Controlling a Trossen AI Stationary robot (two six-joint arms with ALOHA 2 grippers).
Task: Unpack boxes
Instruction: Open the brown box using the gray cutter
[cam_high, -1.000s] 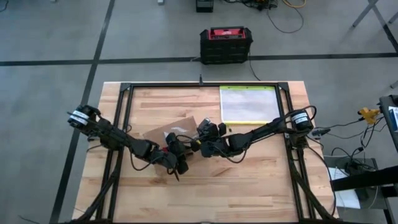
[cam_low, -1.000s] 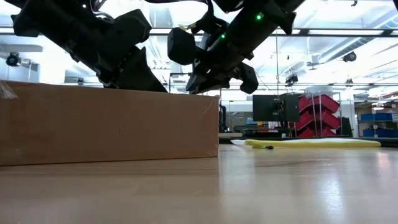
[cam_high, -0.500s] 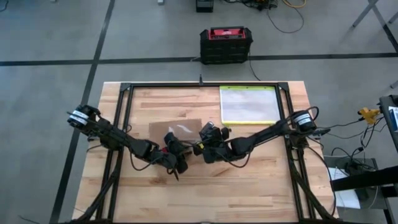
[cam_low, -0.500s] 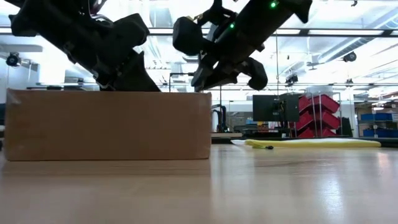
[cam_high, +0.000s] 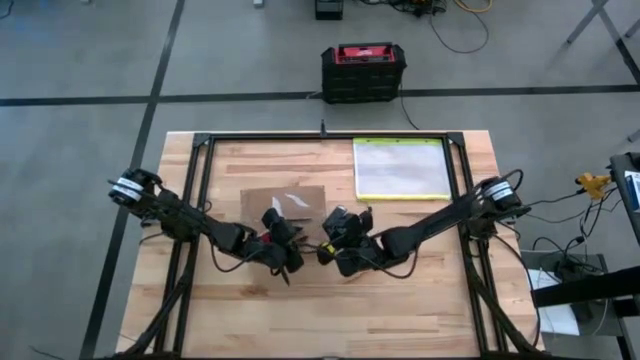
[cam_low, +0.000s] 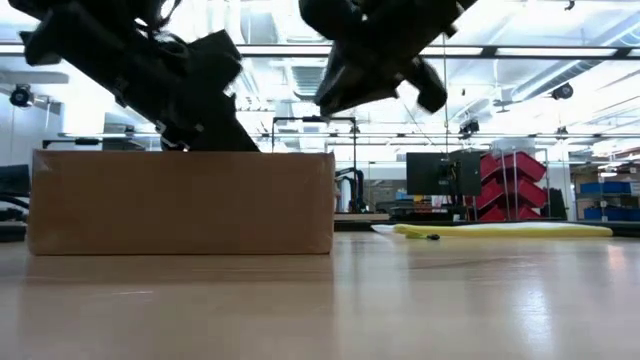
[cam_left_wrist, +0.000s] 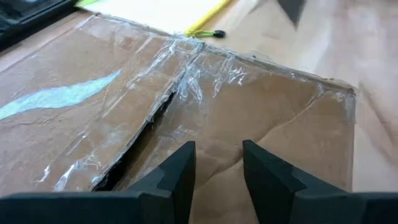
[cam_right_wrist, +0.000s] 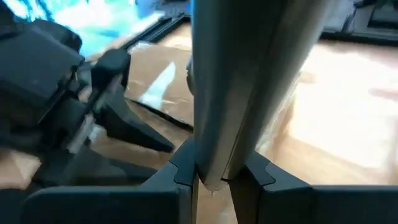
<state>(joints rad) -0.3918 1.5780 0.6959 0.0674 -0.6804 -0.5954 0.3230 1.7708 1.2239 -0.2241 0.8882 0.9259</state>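
The flat brown carton (cam_high: 285, 203) lies on the table's middle, its top crossed by shiny clear tape and a slit seam (cam_left_wrist: 149, 118). My left gripper (cam_left_wrist: 217, 165) comes from the near left and stands open over the carton's top. My right gripper (cam_high: 333, 235) hangs just off the carton's near right corner, above the carton's height in the low view (cam_low: 345, 90). It is shut on a long pale grey tool (cam_right_wrist: 242, 74), which is blurred, so its free end cannot be made out. My left gripper sets its two open fingertips (cam_left_wrist: 183, 163) on the carton's top face (cam_left_wrist: 217, 134), beside the slit seam. The fingers slant down from the table's near left. The carton lies flat on the table under them. My right gripper pinches the grey tool's lower end (cam_right_wrist: 214, 165) between its two fingers. The tool runs up and back from the fingertips toward the wrist camera. It is lifted clear of the carton and the table.
A clear pouch with a yellow-green edge (cam_high: 398, 168) lies flat at the table's far right. A black-and-red case (cam_high: 364, 72) stands on the floor beyond the far edge. Black frame rails (cam_high: 200, 160) run along the table's sides. Bare wood lies toward the near edge.
The carton has turned about on the table: it lay slanted and now lies square with the table's edges. My right gripper has gone up and toward the near edge with the tool, away from the carton's top.
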